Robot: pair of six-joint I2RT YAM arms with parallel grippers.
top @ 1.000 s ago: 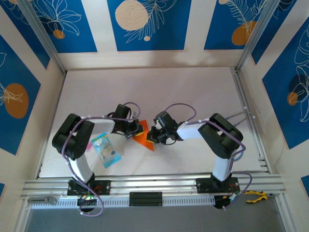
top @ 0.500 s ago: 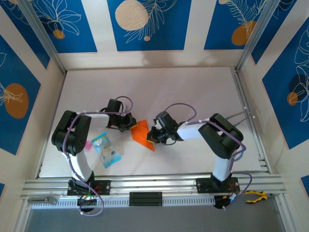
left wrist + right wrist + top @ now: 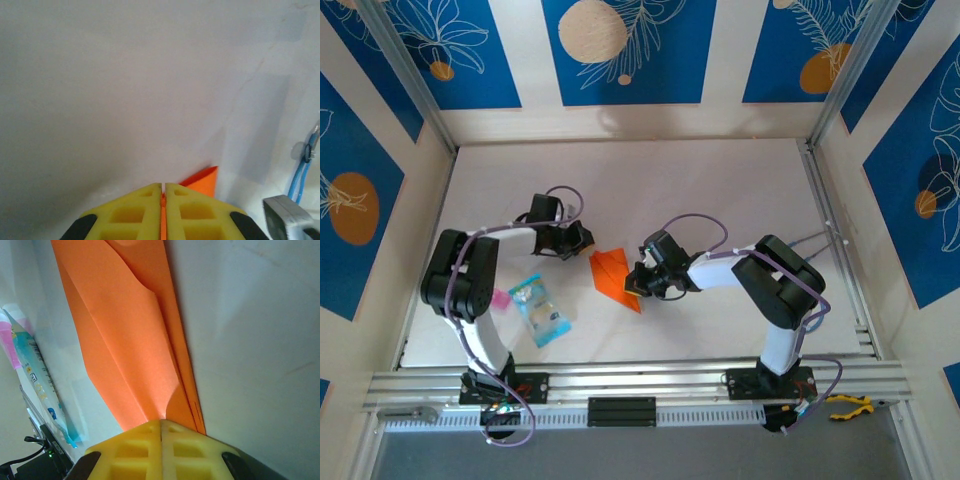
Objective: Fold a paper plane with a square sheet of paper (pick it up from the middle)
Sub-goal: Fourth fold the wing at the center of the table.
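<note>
R gripper [image 3: 161,422] clamped shut on paper plane [image 3: 135,340], flat on table [image 3: 720,180] btwn arms. L gripper [image 3: 163,186] near-closed (orange sliver in gap, grip unclear). Run crease slow w/ R pinning.

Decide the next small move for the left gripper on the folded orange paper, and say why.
Probably slide the left gripper along the folded bright orange paper sheet toward the right gripper, pressing the crease flat. The right gripper is shut on one edge, anchoring it; the top flap bulges unflattened; the left gripper, nearly closed, sits at the opposite corner.
</note>
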